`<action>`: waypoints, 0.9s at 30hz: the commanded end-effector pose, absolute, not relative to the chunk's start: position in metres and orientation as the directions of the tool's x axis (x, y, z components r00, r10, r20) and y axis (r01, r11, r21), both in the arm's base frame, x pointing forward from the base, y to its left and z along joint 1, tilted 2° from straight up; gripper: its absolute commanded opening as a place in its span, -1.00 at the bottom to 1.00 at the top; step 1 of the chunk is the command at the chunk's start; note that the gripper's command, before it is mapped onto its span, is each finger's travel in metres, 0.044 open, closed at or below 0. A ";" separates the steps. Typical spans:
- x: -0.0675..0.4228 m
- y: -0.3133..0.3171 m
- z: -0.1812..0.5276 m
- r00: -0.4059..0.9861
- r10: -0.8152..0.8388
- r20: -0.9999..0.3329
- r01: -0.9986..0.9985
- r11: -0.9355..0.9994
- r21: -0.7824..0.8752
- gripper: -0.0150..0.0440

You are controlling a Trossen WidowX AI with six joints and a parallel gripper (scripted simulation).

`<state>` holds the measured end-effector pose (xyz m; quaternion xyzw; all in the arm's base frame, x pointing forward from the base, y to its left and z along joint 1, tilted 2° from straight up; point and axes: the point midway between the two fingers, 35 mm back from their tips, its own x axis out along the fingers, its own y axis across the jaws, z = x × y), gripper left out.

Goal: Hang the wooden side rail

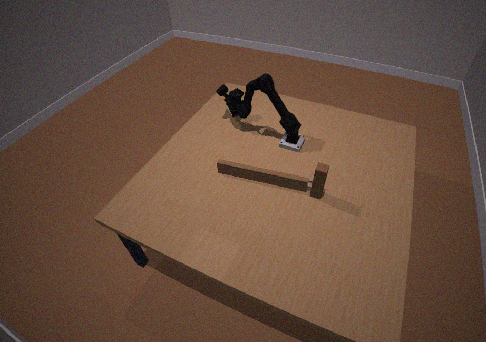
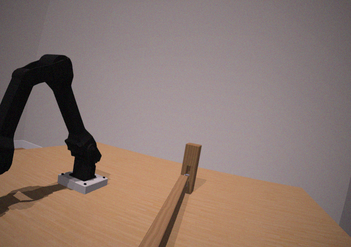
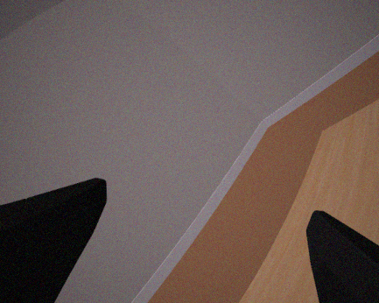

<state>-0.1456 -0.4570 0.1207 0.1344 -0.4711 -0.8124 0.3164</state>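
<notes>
The wooden side rail (image 1: pixel 262 175) (image 2: pixel 167 210) stands on its narrow edge, its right end close to the upright headboard post (image 1: pixel 320 179) (image 2: pixel 193 156). Two steel hooks (image 1: pixel 310 182) bridge a small gap between rail end and post in the top view. In the exterior view the upper hook (image 2: pixel 187 174) reaches the post's slot (image 2: pixel 188 169), and part of the slot shows above it. The pins are hidden, so hook seating cannot be told. The rail's far end is low at the table. My gripper (image 3: pixel 210 208) is open and empty, well away from rail and post, beyond the arm's base.
The arm's pale base plate (image 1: pixel 290 145) (image 2: pixel 85 187) is fixed to the table (image 1: pixel 220 228) (image 2: pixel 255 210) behind the rail. The arm arches from it toward the table's far left corner. Room walls stand beyond the table.
</notes>
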 end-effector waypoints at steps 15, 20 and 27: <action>-0.149 -0.455 0.238 -0.764 -0.641 0.081 0.388 -0.355 0.851 1.00; -0.097 -0.457 0.241 -0.687 -0.722 0.085 0.441 -0.321 0.838 1.00; 0.003 -0.443 0.246 -0.499 -0.865 0.054 0.551 -0.268 0.791 1.00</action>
